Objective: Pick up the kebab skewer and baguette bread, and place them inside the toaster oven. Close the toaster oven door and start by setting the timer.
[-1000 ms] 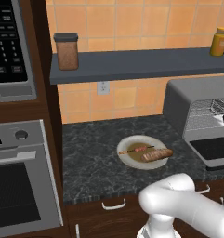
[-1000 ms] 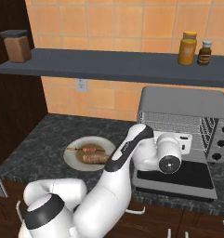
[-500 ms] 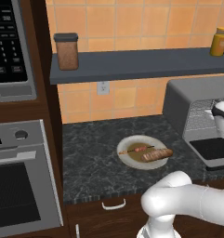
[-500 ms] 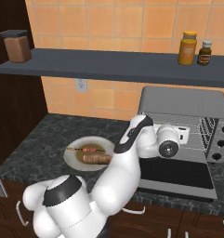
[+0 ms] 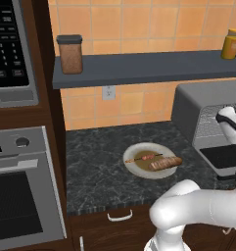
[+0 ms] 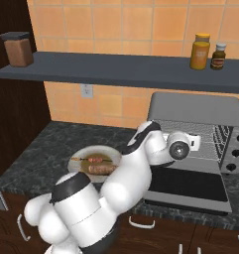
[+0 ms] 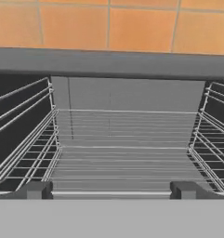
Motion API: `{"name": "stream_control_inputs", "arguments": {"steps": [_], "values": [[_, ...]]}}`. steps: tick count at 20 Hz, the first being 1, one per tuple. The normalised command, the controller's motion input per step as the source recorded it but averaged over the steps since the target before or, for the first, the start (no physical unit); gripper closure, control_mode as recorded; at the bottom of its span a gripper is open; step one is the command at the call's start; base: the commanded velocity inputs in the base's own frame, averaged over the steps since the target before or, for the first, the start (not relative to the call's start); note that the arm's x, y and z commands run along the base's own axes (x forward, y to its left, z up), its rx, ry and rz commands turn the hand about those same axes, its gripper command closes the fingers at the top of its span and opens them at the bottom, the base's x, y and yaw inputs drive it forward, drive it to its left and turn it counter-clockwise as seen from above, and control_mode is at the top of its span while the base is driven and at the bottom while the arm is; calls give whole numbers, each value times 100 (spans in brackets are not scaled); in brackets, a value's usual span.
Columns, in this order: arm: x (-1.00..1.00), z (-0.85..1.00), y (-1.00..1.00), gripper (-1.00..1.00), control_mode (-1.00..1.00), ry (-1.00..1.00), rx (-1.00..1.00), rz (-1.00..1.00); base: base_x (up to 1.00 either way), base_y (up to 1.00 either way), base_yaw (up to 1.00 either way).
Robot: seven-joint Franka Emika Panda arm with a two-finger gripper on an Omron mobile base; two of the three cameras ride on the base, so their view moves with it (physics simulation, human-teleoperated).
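Observation:
The kebab skewer (image 5: 145, 158) (image 6: 93, 159) and the baguette bread (image 5: 164, 163) (image 6: 102, 169) lie side by side on a white plate (image 5: 134, 169) (image 6: 80, 153) on the dark counter. To their right stands the grey toaster oven (image 5: 207, 100) (image 6: 195, 106). Its dark glass door (image 5: 226, 157) (image 6: 185, 183) is folded down flat. My gripper (image 7: 111, 190) (image 6: 193, 144) hovers above the door at the oven's mouth. It is open and holds nothing, and it looks straight in at the wire rack (image 7: 122, 158).
A grey shelf (image 5: 139, 66) above the counter carries a brown jar (image 5: 70, 53) at the left and two bottles (image 6: 206, 50) at the right. A microwave (image 5: 11, 54) and a wall oven (image 5: 21, 186) fill the left. Oven knobs (image 6: 235, 154) sit on its right side.
The hand has risen a little and moved in closer to the oven's mouth. The jaws have stayed open. Skewer and bread have not moved.

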Motion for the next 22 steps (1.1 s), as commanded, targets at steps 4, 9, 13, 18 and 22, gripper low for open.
{"name": "stream_control_inputs", "arguments": {"steps": [4, 9, 13, 18, 22], "values": [[58, 0, -2, -100, -100, 13, 0, 0, 0, 0, 0], [14, -8, 0, -100, -100, 10, 0, 0, 0, 0, 0], [5, -16, 0, -100, -100, 6, 0, 0, 0, 0, 0], [-3, -20, 0, -100, -100, 2, 0, 0, 0, 0, 0], [-4, -18, 0, -100, -100, 3, 0, 0, 0, 0, 0]]}}
